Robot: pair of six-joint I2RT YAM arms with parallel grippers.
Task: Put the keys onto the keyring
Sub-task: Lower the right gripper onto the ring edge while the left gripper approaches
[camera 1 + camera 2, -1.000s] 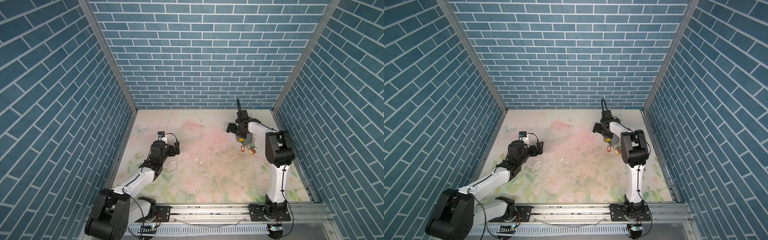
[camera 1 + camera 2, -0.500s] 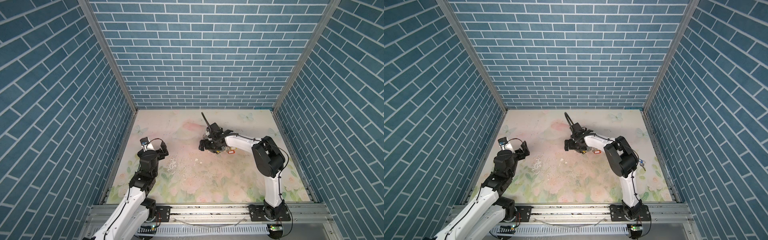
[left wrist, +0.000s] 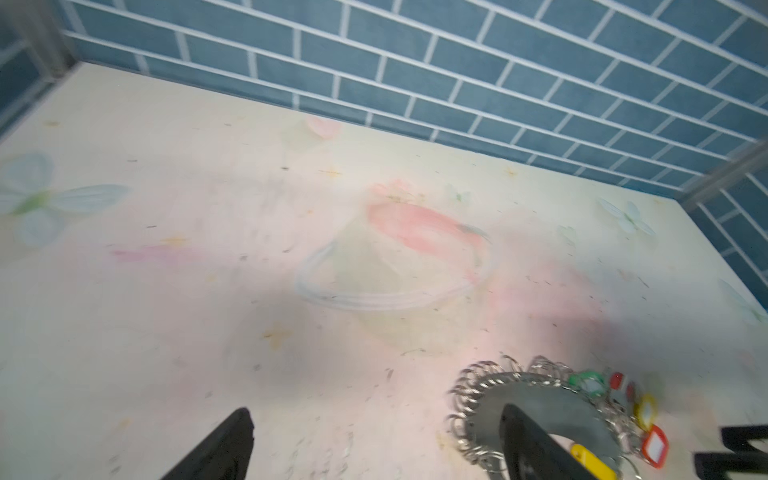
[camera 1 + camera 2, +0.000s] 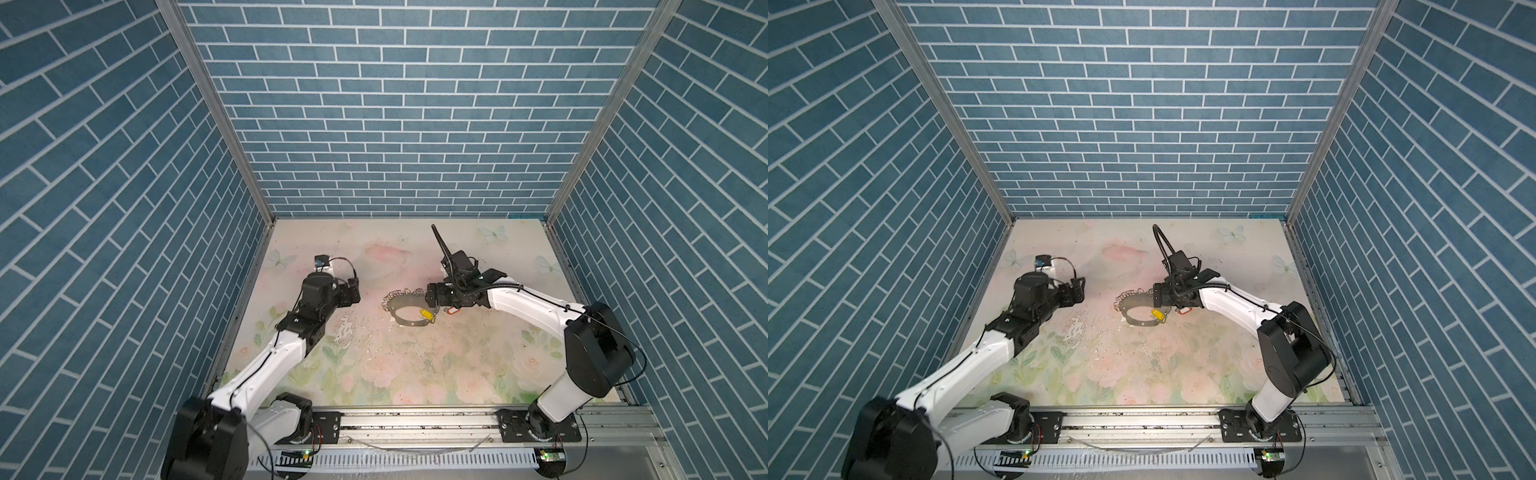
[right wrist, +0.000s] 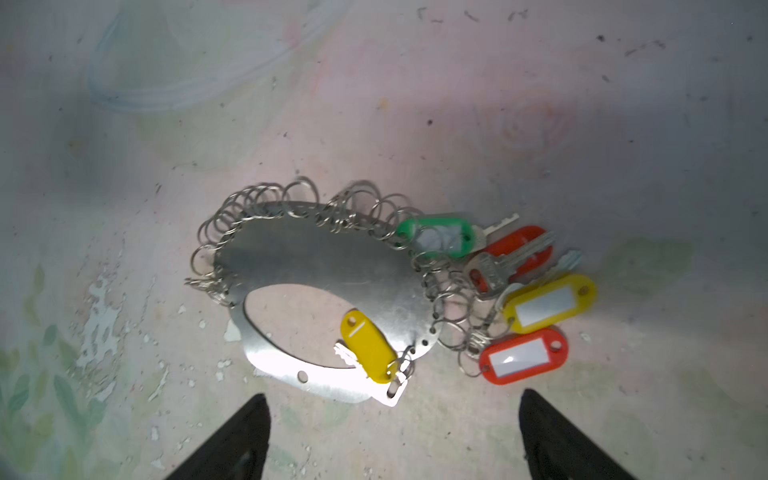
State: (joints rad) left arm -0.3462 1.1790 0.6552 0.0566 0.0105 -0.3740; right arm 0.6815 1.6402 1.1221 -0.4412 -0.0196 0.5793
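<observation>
The keyring, a flat silvery hoop edged with many small split rings, lies mid-table in both top views. Keys with green, red, yellow and orange tags cluster at its one end. Another yellow-tagged key rests across the hoop. My right gripper hovers over the keyring's far right edge, open and holding nothing. My left gripper is open and holds nothing, a short way left of the keyring.
The floral table mat has flaked white patches left of the keyring. Blue brick walls close in the back and both sides. A metal rail carries both arm bases along the front edge.
My right gripper has swung left from the back right to the table's middle, and the tagged keys now lie further left. My left gripper swung left, then back right towards the keyring.
</observation>
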